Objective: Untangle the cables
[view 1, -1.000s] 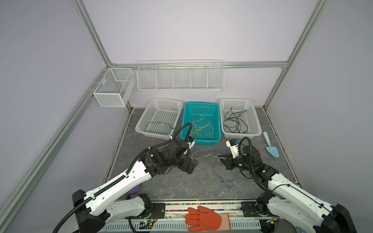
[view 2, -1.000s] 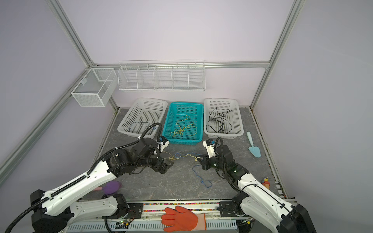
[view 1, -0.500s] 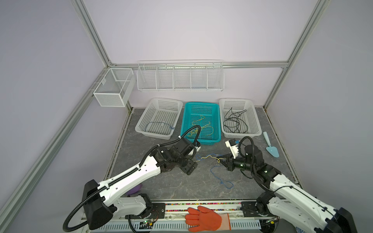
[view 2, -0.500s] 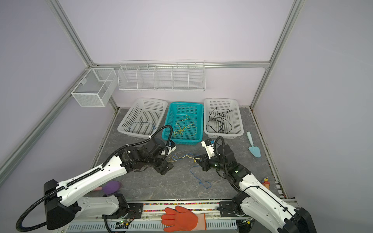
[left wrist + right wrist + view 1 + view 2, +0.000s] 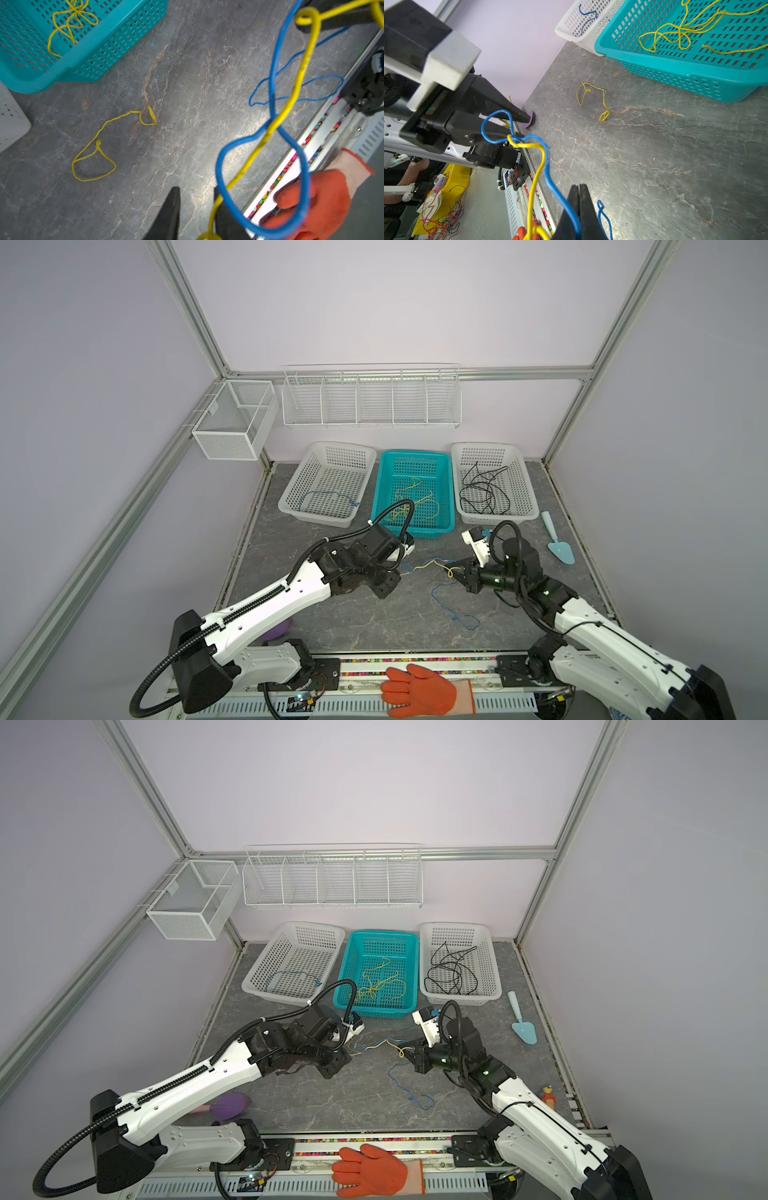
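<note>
A yellow cable (image 5: pixel 426 565) and a blue cable (image 5: pixel 436 561) hang twisted together between my two grippers, above the table in both top views. The blue one's tail (image 5: pixel 455 614) trails on the stone surface. My right gripper (image 5: pixel 579 186) is shut on the blue cable (image 5: pixel 550 180); the yellow cable (image 5: pixel 533 187) runs beside it. My left gripper (image 5: pixel 195 189) has its jaws a narrow gap apart, and the yellow cable (image 5: pixel 291 97) passes down between them along one finger (image 5: pixel 223 216). A blue loop (image 5: pixel 220 172) hangs just past that finger. Another yellow cable (image 5: pixel 93 162) lies loose on the table.
Three baskets stand at the back: a white one (image 5: pixel 291 493) holding a blue cable, a teal one (image 5: pixel 415 454) with yellow cables, a white one (image 5: pixel 525 489) with black cables. A blue trowel (image 5: pixel 559 545) lies right. An orange glove (image 5: pixel 419 691) rests on the front rail. A purple object (image 5: pixel 228 1104) sits front left.
My left arm has stayed by the hanging tangle and its jaws are a small gap apart around the yellow cable. The right gripper has stayed shut in place.
</note>
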